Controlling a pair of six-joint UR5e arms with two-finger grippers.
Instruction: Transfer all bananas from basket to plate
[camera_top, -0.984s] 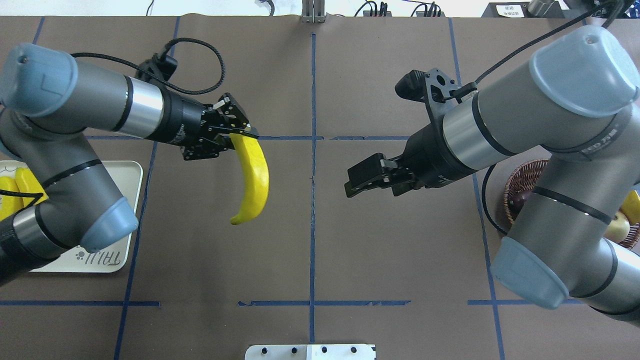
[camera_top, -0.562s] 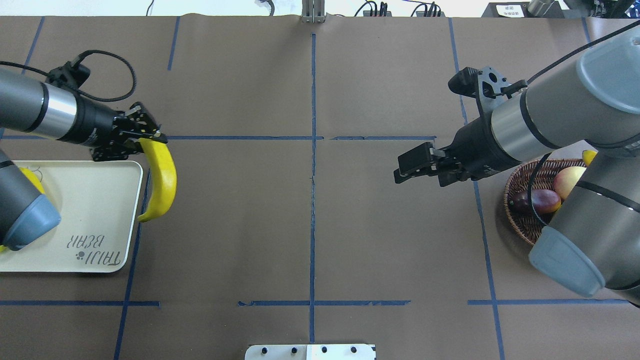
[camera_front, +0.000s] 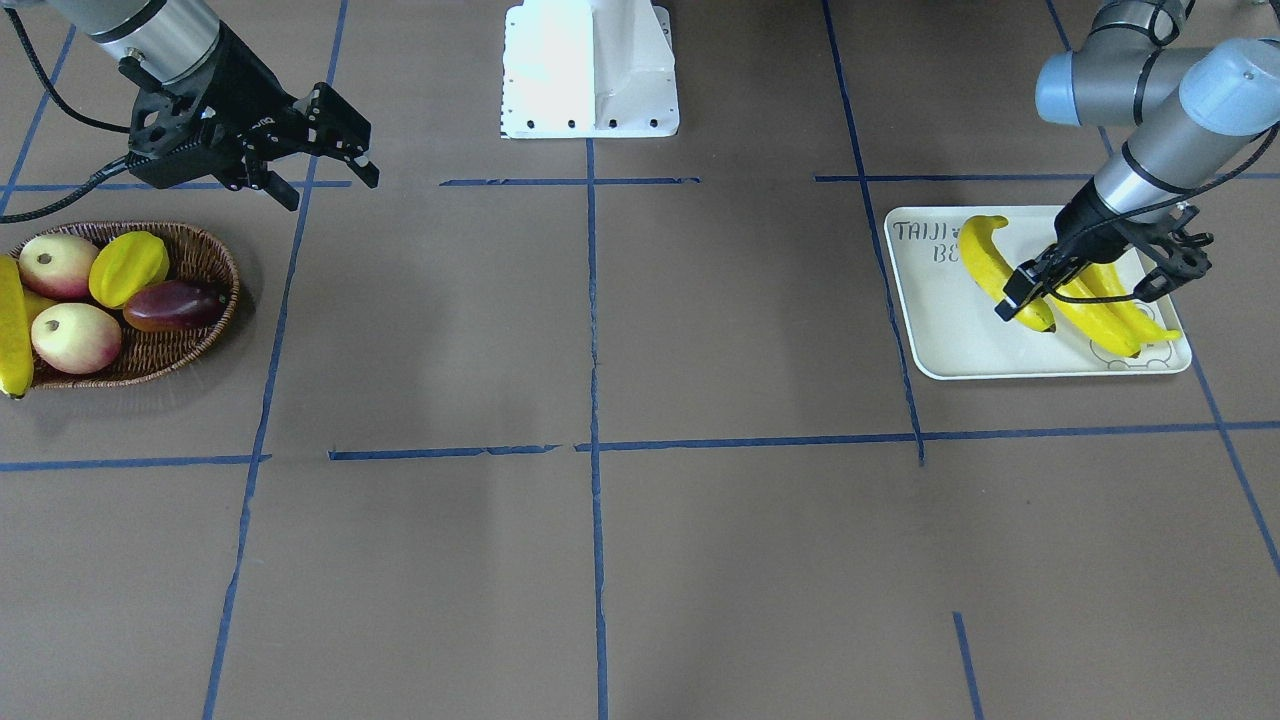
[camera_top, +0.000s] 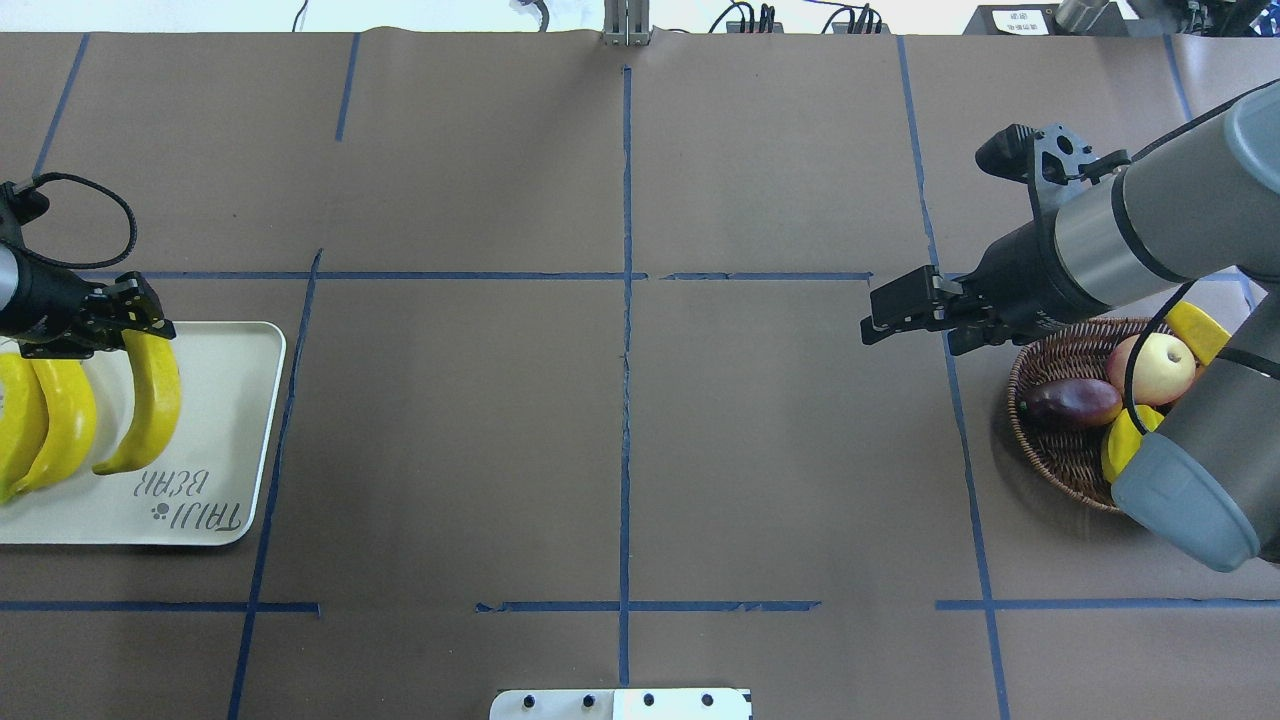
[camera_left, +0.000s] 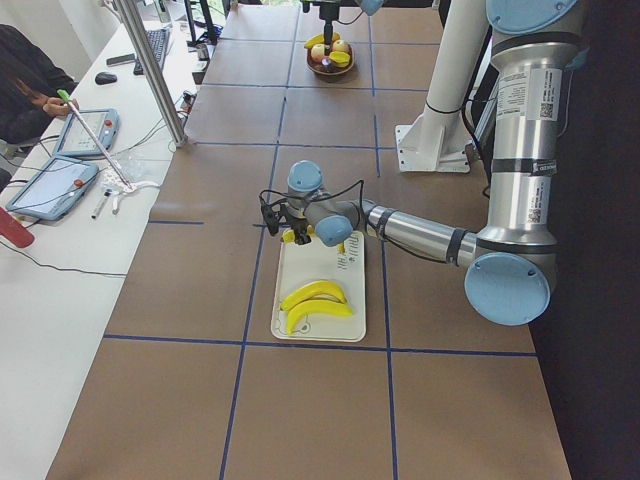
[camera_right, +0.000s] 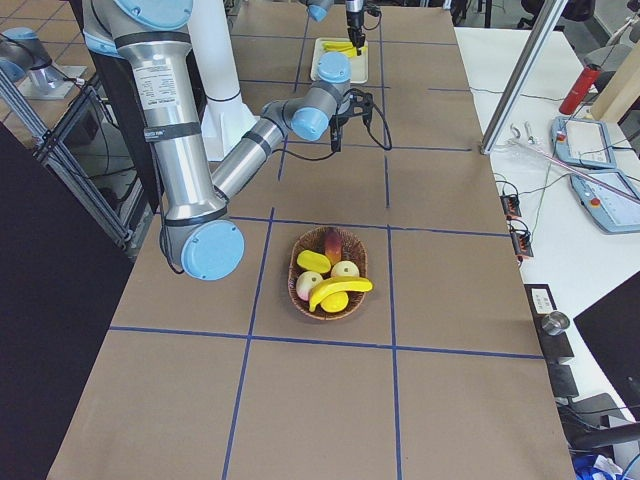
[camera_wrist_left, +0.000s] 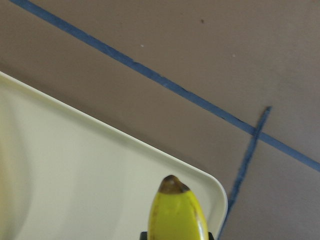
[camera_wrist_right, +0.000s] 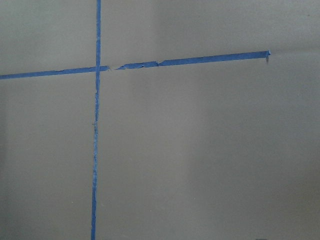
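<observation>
left fingers (camera_front: 1018, 288) gripping banana (camera_front: 985, 262), at plate (camera_front: 930, 335) — right fingers (camera_front: 355, 150) apart

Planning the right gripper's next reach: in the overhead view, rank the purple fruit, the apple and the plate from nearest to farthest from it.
1. The purple fruit, at the basket's side facing the right gripper.
2. The apple, deeper in the basket.
3. The plate, far off at the view's left edge.

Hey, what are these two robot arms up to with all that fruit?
The left gripper is shut on a long yellow plastic banana, holding it over the off-white rectangular tray, where two more bananas lie. The right gripper hangs open beside the brown wicker basket, which holds one last banana among other fruit.
</observation>
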